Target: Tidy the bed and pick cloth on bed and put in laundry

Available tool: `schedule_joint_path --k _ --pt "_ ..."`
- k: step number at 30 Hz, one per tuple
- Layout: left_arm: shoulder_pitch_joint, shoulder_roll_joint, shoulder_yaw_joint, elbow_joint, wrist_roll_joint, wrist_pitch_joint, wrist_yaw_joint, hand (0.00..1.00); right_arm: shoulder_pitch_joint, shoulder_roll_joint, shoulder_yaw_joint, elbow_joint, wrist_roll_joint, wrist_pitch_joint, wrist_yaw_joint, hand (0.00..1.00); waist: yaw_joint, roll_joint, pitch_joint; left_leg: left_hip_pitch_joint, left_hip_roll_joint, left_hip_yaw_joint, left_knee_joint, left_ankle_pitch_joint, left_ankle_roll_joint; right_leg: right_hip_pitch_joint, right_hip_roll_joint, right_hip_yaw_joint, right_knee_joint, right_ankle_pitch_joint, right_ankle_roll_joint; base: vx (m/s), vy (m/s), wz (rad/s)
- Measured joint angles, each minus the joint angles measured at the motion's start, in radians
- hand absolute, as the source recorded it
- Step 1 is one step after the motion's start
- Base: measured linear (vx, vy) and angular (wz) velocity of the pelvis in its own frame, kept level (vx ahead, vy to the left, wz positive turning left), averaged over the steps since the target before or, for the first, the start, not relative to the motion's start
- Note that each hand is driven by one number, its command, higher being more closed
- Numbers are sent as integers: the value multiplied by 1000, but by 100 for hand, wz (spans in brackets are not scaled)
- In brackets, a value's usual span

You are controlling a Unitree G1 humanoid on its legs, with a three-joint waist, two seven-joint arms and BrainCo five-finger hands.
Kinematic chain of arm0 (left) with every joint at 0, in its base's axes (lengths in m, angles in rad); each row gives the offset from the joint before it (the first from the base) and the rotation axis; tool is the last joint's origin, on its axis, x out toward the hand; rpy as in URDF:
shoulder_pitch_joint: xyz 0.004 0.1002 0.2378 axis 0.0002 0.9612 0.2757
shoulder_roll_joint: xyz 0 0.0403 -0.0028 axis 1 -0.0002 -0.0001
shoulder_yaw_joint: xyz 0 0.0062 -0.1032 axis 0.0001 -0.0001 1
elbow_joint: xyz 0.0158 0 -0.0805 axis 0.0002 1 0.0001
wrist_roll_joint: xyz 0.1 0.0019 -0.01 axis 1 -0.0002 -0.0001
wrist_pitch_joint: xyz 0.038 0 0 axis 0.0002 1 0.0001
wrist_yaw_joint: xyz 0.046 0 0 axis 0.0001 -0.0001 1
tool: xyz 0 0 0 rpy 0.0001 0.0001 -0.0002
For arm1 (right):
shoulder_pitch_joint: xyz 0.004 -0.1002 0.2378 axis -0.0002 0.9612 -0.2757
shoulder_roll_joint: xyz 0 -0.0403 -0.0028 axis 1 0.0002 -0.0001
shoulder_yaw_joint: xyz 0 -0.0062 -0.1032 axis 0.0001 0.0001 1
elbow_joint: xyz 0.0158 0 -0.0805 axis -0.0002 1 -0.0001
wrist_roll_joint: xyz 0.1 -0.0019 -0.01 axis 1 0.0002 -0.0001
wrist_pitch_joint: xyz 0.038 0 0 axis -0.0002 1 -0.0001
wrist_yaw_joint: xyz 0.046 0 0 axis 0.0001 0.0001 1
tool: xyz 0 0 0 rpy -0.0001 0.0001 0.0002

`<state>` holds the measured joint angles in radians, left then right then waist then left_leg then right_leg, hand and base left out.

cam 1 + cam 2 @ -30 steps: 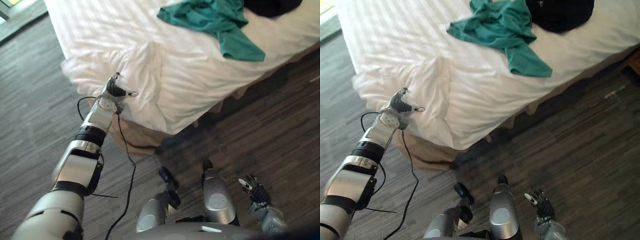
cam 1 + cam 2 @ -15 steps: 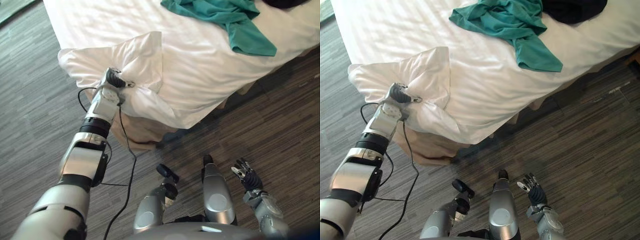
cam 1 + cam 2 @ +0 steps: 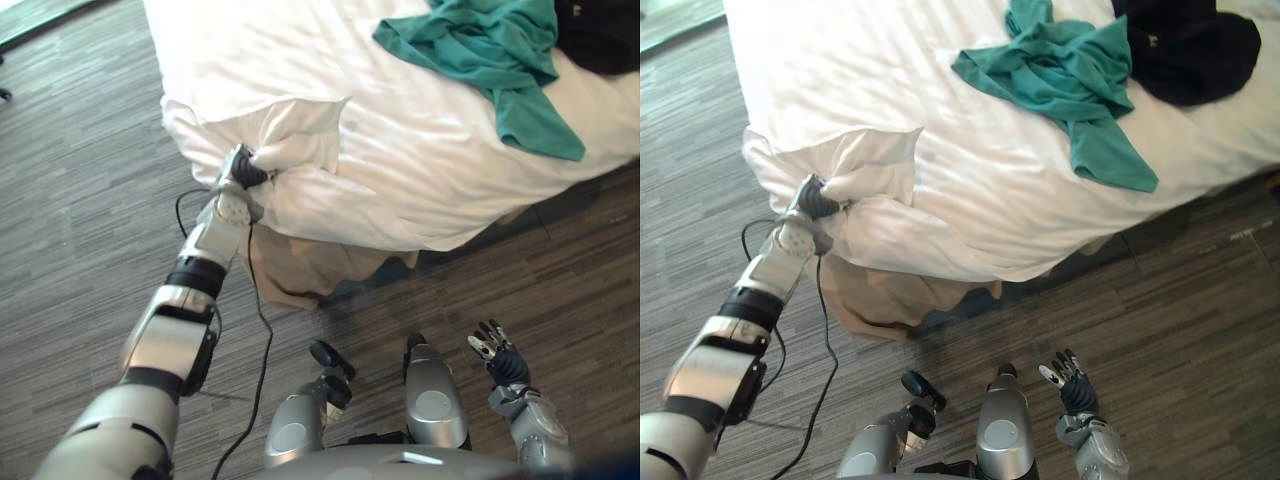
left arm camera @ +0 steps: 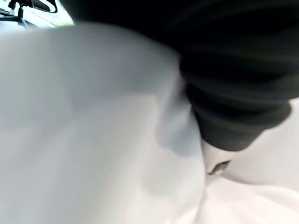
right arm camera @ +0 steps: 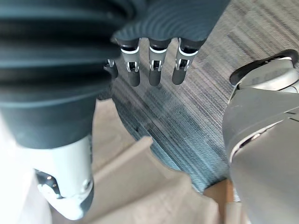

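Observation:
A crumpled teal cloth [image 3: 490,50] lies on the white bed sheet [image 3: 400,140] near the bed's right side, with a black cloth [image 3: 1185,45] just beyond it. My left hand [image 3: 243,175] reaches to the bed's near corner and is shut on a bunched fold of the sheet [image 3: 875,170], which puckers around it. In the left wrist view the white sheet [image 4: 93,140] presses close against the hand's dark cover [image 4: 233,70]. My right hand [image 3: 495,355] hangs low over the floor, far from the bed, its fingers [image 5: 154,65] straight and holding nothing.
A beige bed skirt [image 3: 300,270] hangs below the gripped corner down to the grey wood-plank floor [image 3: 80,200]. The floor runs along the bed's left side and in front of it.
My left hand has curled shut on the sheet's corner fold, and the fold has bunched up around it. The camera has shifted. The right hand stays open and low.

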<state>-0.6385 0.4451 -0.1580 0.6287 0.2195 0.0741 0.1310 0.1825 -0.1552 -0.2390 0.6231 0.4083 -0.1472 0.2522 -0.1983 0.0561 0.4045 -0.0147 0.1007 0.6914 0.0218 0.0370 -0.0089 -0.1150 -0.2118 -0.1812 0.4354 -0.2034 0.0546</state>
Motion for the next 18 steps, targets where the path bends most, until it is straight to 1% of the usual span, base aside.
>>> schedule_joint_path --k 3,4,5,7,8,11,12,14,15,18 --pt "164 -5 30 -38 -14 -34 6 100 36 22 -48 35 -14 0 -12 0 4 2 -34 20 -1 -47 0 0 -1 46 1 -24 -8 -1 1 40 -61 33" --pt "233 -20 47 -61 -14 -52 12 100 55 32 -67 55 -32 0 -21 0 12 3 -48 33 -1 -64 0 0 -2 74 2 -34 -22 -1 1 43 -80 26" --pt "239 -23 48 -63 -15 -56 15 100 56 32 -68 58 -34 0 -21 0 14 3 -50 33 -2 -67 0 -1 -2 76 3 -35 -24 -1 1 27 -65 22" --pt "311 -64 62 -100 -36 -93 51 100 66 33 -86 108 -40 0 -23 0 25 6 -79 33 -7 -92 -2 -2 -5 103 5 -54 -59 -4 6 16 -51 15" --pt "313 -71 63 -100 -36 -99 56 0 66 34 -92 113 -40 0 -23 0 24 6 -82 34 -10 -100 -2 -2 -5 110 7 -57 -66 -7 10 5 -52 16" --pt "353 -122 88 -100 -51 -112 91 0 66 34 -122 141 -40 -1 -32 0 21 16 -97 40 -20 -131 -4 -2 -5 154 7 -75 -124 -9 13 0 -31 8" --pt "380 -142 91 -99 -51 -113 116 0 68 35 -125 156 -40 0 -34 0 22 17 -97 52 -23 -144 -7 -2 -5 179 10 -82 -151 -9 14 3 -39 3" --pt "410 -164 100 -95 -54 -113 135 0 70 38 -130 165 -44 0 -39 0 24 17 -99 66 -26 -160 -17 -2 -5 202 17 -83 -174 -9 14 0 -34 3" --pt "436 -179 108 -85 -65 -106 151 0 69 40 -139 171 -68 0 -40 0 25 17 -110 67 -26 -168 -23 -1 -7 211 21 -84 -191 -9 14 1 -33 1" --pt "473 -220 142 -31 -116 -103 175 0 70 41 -147 208 -80 0 -41 0 26 18 -132 83 -26 -183 -46 5 -16 233 31 -92 -219 -6 19 9 -24 1"
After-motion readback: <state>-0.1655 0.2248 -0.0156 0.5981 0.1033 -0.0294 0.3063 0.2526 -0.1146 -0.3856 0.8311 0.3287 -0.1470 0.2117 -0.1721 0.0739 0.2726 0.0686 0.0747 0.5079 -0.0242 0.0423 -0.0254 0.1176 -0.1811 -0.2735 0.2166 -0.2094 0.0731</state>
